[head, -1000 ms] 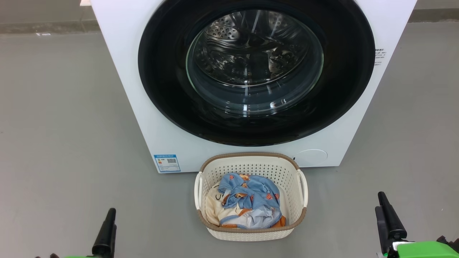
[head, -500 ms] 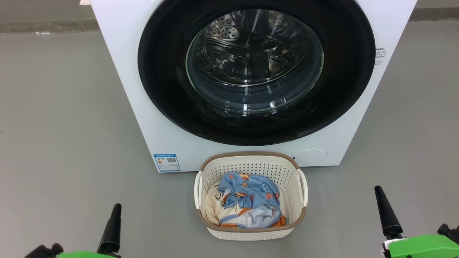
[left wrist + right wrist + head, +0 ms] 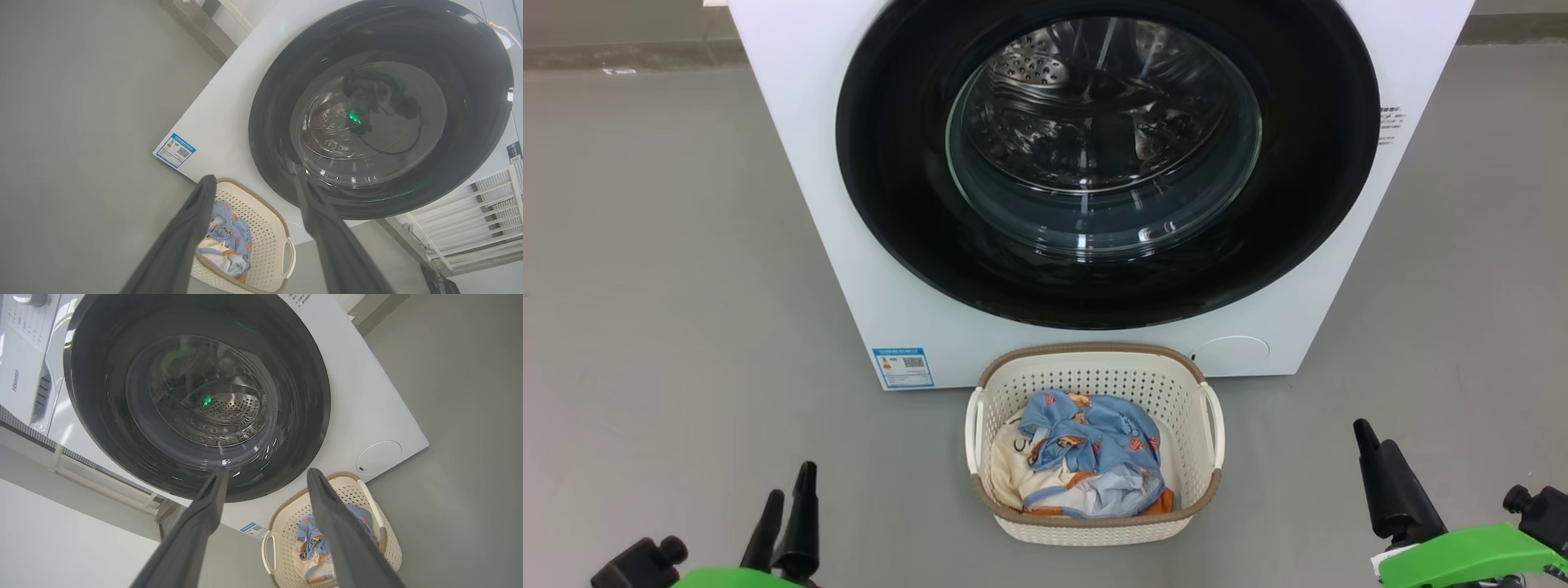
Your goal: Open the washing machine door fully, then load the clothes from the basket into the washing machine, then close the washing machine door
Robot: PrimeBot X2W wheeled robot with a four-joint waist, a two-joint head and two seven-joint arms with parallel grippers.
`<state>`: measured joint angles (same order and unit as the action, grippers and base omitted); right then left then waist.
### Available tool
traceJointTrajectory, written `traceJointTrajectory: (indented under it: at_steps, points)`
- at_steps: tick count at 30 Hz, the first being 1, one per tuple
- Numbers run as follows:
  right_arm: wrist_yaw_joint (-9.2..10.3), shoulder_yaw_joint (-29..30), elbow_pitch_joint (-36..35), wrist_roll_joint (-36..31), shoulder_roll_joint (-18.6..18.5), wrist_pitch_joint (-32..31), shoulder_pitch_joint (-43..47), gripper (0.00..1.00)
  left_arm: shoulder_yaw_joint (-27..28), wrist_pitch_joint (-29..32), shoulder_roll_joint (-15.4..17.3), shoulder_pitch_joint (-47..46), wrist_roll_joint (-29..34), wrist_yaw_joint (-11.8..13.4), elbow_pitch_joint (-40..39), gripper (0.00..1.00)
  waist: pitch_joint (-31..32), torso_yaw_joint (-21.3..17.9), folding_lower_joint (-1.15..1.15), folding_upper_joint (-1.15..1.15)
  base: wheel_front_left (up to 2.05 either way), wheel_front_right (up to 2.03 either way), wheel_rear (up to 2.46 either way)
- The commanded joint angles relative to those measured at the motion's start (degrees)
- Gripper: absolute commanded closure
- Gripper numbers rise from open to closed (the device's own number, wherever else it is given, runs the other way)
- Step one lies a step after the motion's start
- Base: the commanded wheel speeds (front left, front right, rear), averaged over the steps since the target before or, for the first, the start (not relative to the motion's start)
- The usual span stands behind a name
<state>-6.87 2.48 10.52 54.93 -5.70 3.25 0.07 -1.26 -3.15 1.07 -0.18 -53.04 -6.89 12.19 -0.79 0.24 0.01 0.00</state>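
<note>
Sideways, open grey floor [image 3: 670, 327] flanks the basket [image 3: 1094, 531].

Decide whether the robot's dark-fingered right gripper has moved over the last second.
Yes: the right gripper rose and shifted left in the head view, nearer the cream-white perforated basket, which barely shifted.

clothes [image 3: 1086, 457] in basket [image 3: 1094, 532], basket before washing machine [image 3: 907, 327]

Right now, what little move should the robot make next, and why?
Probably raise the right gripper toward the rim of the washing machine door, to start pulling it open. The door is shut on the washing machine, the clothes lie in the basket, and the right gripper and left gripper both sit low, open and empty, well short of the door.
</note>
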Motion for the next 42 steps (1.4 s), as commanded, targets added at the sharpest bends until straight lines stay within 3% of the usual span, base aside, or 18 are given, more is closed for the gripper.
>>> traceJointTrajectory:
  at_steps: [1,9,28,42]
  points:
    - [-0.31,-1.01,-1.82,-2.47,-1.10,0.92,-1.08,0.00,0.71,-0.94,0.94,-0.95,2.78,-0.33,-1.94,0.00,-0.05,0.05,0.00,0.00,0.00,0.00,0.00]
    - [-0.34,-2.17,-1.49,-8.34,-1.71,2.10,-1.15,0.00,0.07,-2.13,1.53,-0.93,11.14,1.00,-2.38,0.00,-0.30,0.13,0.00,0.00,0.00,0.00,0.00]
    - [-0.44,-3.37,2.16,-25.15,-2.88,5.45,-1.24,0.00,-6.83,-5.50,6.45,-0.95,27.16,9.31,-2.03,0.00,-0.37,0.34,0.00,0.00,0.00,0.00,0.00]
    - [-0.50,-4.09,2.79,-34.61,-3.61,7.79,-0.86,0.00,-11.06,-7.86,9.29,-0.42,36.10,12.63,-6.46,0.00,-0.23,0.31,0.00,0.00,0.00,0.00,0.00]
